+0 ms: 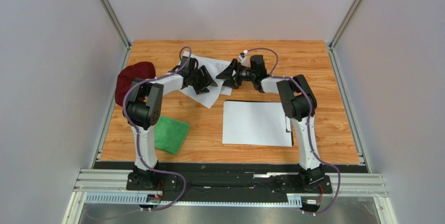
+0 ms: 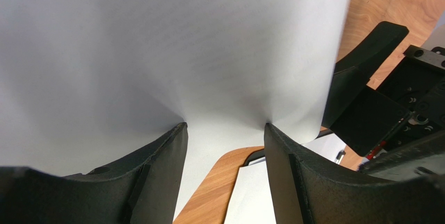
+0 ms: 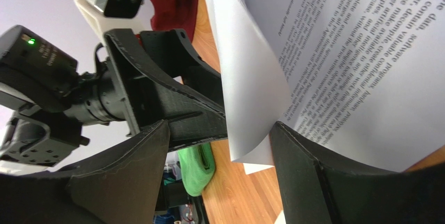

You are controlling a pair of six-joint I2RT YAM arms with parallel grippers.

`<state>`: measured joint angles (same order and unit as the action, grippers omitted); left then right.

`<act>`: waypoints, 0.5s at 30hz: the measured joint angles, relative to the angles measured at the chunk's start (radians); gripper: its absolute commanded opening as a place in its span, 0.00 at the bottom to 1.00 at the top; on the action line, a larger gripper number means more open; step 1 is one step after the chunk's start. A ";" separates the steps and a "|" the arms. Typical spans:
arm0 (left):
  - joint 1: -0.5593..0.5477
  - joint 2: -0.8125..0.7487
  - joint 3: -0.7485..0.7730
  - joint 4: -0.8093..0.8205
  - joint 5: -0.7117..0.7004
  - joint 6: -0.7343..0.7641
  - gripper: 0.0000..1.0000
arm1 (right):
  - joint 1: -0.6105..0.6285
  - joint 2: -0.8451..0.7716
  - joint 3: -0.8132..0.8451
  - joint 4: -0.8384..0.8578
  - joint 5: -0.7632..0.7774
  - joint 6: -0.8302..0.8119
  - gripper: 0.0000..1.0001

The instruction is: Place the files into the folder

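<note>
Passing over the dark red hat and green cloth at the left, both off-task. Finding the left gripper with jaws narrow but apart, one raised sheet of the files bowing across their tips, not visibly pinched. Meeting the right gripper opposite, jaws wide, the curling printed edge sitting loose in the gap. Judging the paper light, limp, slick and easily creased, so favouring a full clamp near an edge. Spotting the folder on the surface by the right arm, almost covered by another sheet.
</note>
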<state>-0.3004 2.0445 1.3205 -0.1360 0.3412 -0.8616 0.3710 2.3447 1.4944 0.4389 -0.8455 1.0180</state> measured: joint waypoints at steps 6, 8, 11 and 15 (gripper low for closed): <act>0.001 -0.002 -0.005 0.007 0.004 0.000 0.66 | 0.006 -0.011 -0.039 0.103 0.042 0.097 0.74; 0.002 -0.002 -0.006 0.008 0.005 0.000 0.66 | 0.012 -0.011 -0.053 0.131 0.060 0.134 0.74; 0.002 -0.003 -0.011 0.015 0.006 0.000 0.66 | 0.026 -0.011 -0.083 0.189 0.092 0.188 0.73; 0.002 -0.006 -0.019 0.023 0.006 0.000 0.66 | 0.041 -0.024 -0.147 0.231 0.142 0.236 0.68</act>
<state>-0.2985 2.0384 1.3018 -0.1131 0.3470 -0.8619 0.4122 2.3203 1.3472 0.6701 -0.7033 1.2541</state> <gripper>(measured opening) 0.654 0.719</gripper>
